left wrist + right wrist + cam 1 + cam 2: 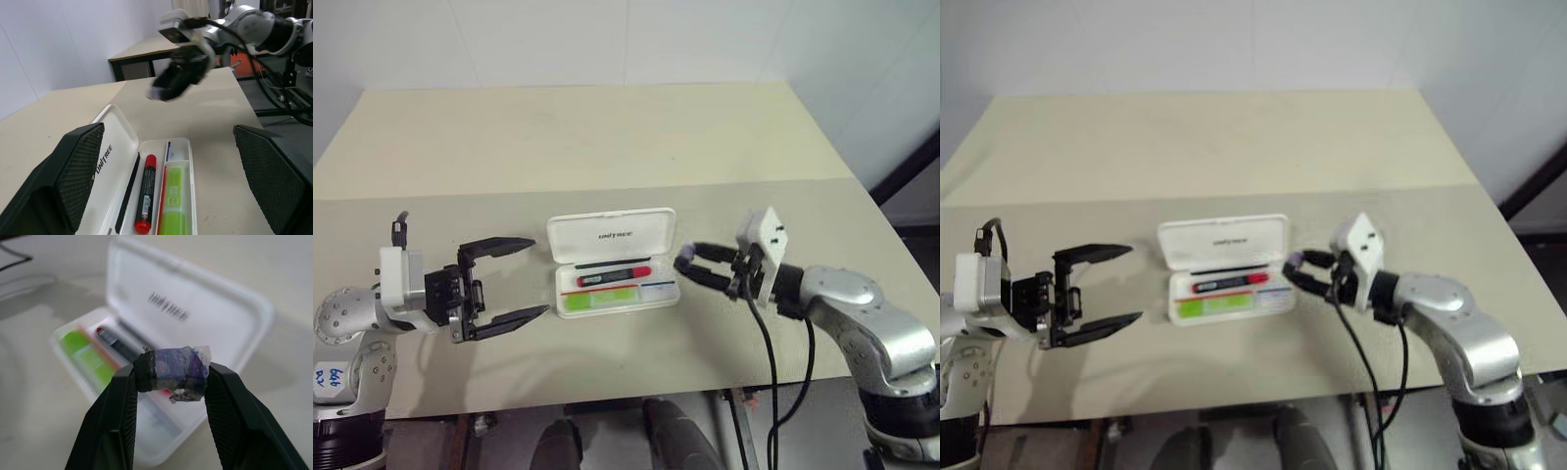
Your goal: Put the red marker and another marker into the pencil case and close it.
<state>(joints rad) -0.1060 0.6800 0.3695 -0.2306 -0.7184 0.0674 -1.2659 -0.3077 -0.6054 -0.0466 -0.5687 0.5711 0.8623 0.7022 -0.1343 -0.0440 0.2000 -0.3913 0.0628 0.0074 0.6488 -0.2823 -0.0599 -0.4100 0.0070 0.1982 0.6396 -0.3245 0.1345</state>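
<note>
Both markers sat in the open pencil case (612,262); right pincer (168,377), clamped on a small bluish scrap at its 3 o'clock, left pincer (514,279) apart at 9; lid closing looked next.

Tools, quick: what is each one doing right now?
Left tool: open wide, holding nothing.
Right tool: shut on a small purple-blue eraser-like block.

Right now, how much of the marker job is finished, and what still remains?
Both markers look packed: the red marker and the green highlighter lie inside the pencil case. In hand: the right gripper pinches a small bluish-grey piece beside the case. The left gripper waits open on the other side. Left: the lid stands open and must be closed.
</note>
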